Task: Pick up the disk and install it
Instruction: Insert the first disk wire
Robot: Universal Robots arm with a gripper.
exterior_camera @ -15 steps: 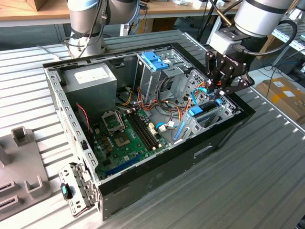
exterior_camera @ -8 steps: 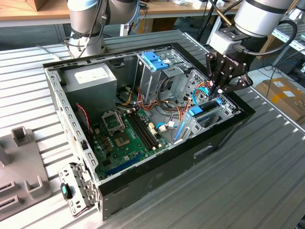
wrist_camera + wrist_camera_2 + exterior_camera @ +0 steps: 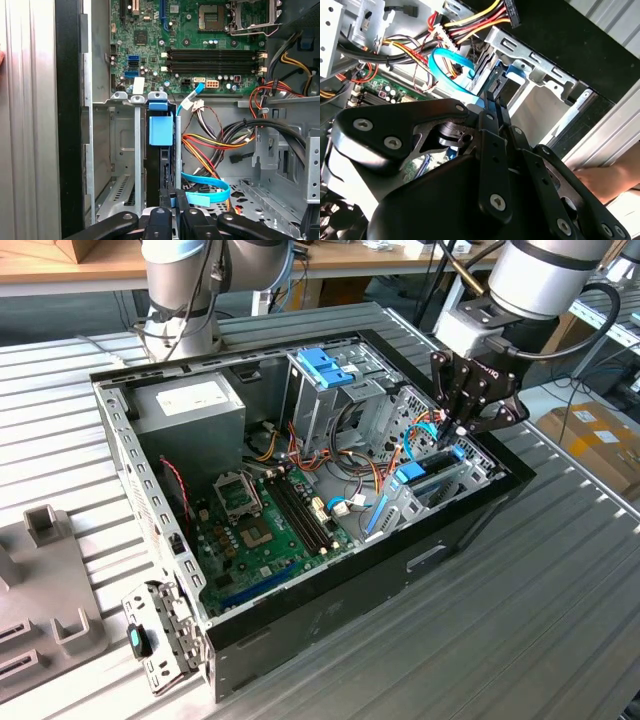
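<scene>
Over at the exterior view's right end of the open PC case (image 3: pixel 330 625), my gripper (image 3: pixel 456 436) hangs right above the small drive cage (image 3: pixel 470 472) by the case's near wall. The disk (image 3: pixel 432 474) sits inside that cage, standing on edge between the metal walls with its blue rail end showing. In the first wrist view the disk (image 3: pixel 159 170) is a dark slab in the slot next to the cage's bare bay (image 3: pixel 120 150), with a blue plastic tab on the end toward the motherboard (image 3: pixel 200 65).

The jaws look narrow to me. In both wrist views the gripper (image 3: pixel 173 198) has its two fingertips (image 3: pixel 489 107) pulled in almost together, right at the disk's near end. I honestly can't tell whether they're touching it or just above it.

A flat blue data cable (image 3: pixel 210 189) loops across right beside the fingertips, next to a bundle of yellow, red and orange wires (image 3: pixel 210 145).

Further left in the exterior view are the taller drive cage with the blue latch (image 3: pixel 325 368) and the grey power supply box (image 3: pixel 195 405) in the far corner. The whole case rests on a ribbed metal surface (image 3: pixel 520 630). The second wrist view also catches a person's hand (image 3: pixel 602 181) resting just outside the case wall.
</scene>
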